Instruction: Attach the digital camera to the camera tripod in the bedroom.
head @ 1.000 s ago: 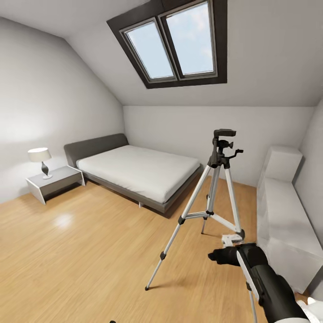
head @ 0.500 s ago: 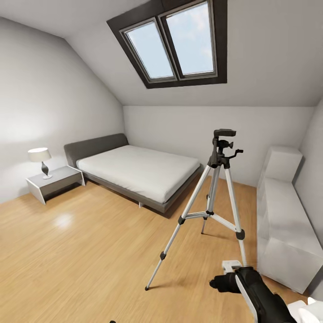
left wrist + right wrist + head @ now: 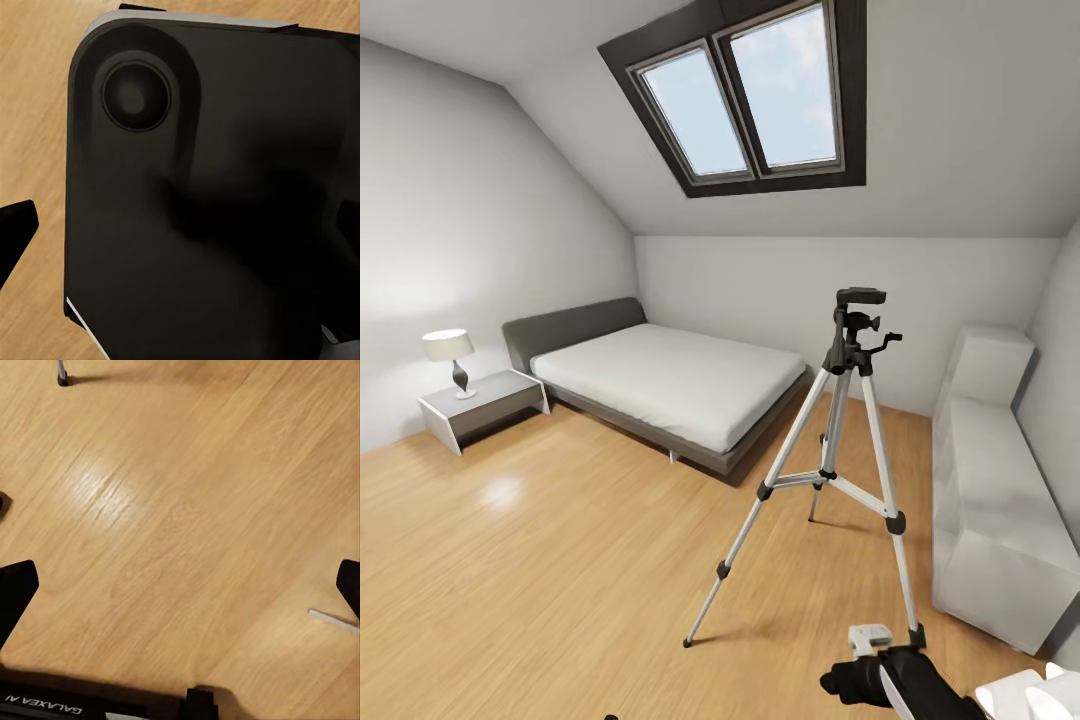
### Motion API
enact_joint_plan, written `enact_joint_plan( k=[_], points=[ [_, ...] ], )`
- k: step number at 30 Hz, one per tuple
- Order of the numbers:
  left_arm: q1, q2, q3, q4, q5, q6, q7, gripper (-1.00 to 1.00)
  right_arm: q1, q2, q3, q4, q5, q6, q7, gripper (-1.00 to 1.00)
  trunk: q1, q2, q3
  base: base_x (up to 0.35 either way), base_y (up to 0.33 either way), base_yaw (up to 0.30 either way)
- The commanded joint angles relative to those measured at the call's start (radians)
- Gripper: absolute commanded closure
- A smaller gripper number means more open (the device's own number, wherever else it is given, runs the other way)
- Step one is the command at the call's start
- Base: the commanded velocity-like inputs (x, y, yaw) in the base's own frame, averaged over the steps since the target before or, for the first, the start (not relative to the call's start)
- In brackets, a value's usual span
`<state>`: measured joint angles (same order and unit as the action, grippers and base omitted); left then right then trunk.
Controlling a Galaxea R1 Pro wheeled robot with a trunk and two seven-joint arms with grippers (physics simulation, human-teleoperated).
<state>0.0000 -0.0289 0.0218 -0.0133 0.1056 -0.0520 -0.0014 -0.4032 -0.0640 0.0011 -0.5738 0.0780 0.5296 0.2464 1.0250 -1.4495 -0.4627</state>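
A lamp (image 3: 450, 352) sits on a nightstand (image 3: 485, 403) at the left, beside the grey bed (image 3: 660, 377). The tripod (image 3: 838, 455) stands upright on the wood floor (image 3: 540, 570) right of the bed, its head bare. At the bottom edge the right gripper (image 3: 865, 672) shows as a dark shape; its fingertips (image 3: 16, 589) are spread wide over bare floor, and the left gripper's (image 3: 15, 225) are spread wide too, with a black object close up.

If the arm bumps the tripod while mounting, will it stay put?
Probably not firmly. The tripod stands tall on thin silver legs, so it looks light and top-heavy. Its small feet rest on smooth wood floor, so it may slide or tip.
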Motion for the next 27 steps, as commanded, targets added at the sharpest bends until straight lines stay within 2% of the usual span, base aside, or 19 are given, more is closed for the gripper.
enact_joint_plan(
  k=[1, 7, 15, 22, 24, 27],
  points=[
    [0.000, 0.000, 0.001, 0.000, 0.009, -0.002, 0.000, -1.00, 0.000, 0.000, 0.000, -0.001, 0.009, 0.002, 0.006, -1.00, 0.000, -0.001, -0.001, 0.000, 0.000, 0.000],
    [0.000, 0.000, 0.001, 0.000, 0.009, -0.002, 0.000, -1.00, 0.000, 0.002, 0.000, 0.004, 0.010, 0.002, 0.001, -1.00, 0.000, -0.001, -0.001, 0.000, 0.030, 0.000],
    [0.000, 0.000, 0.002, 0.000, 0.009, -0.002, 0.000, -1.00, 0.000, 0.000, -0.001, 0.020, -0.002, -0.002, 0.011, -1.00, 0.000, -0.001, -0.001, 0.000, 0.273, 0.002],
    [0.000, 0.001, 0.005, 0.000, 0.012, -0.002, 0.001, -1.00, 0.000, 0.001, -0.001, 0.039, -0.003, -0.007, 0.028, -1.00, 0.000, -0.001, -0.001, 0.000, 0.111, 0.198],
    [0.000, 0.002, 0.017, 0.000, 0.027, -0.002, 0.001, -1.00, 0.000, 0.002, 0.000, 0.057, 0.001, -0.009, 0.028, -1.00, 0.000, -0.001, -0.001, 0.000, 0.013, 0.278],
    [0.000, 0.004, 0.051, 0.000, 0.073, -0.002, 0.000, -1.00, 0.000, 0.002, 0.000, 0.109, 0.006, -0.019, 0.026, -1.00, 0.000, -0.001, -0.001, 0.000, 0.005, 0.286]
  ],
)
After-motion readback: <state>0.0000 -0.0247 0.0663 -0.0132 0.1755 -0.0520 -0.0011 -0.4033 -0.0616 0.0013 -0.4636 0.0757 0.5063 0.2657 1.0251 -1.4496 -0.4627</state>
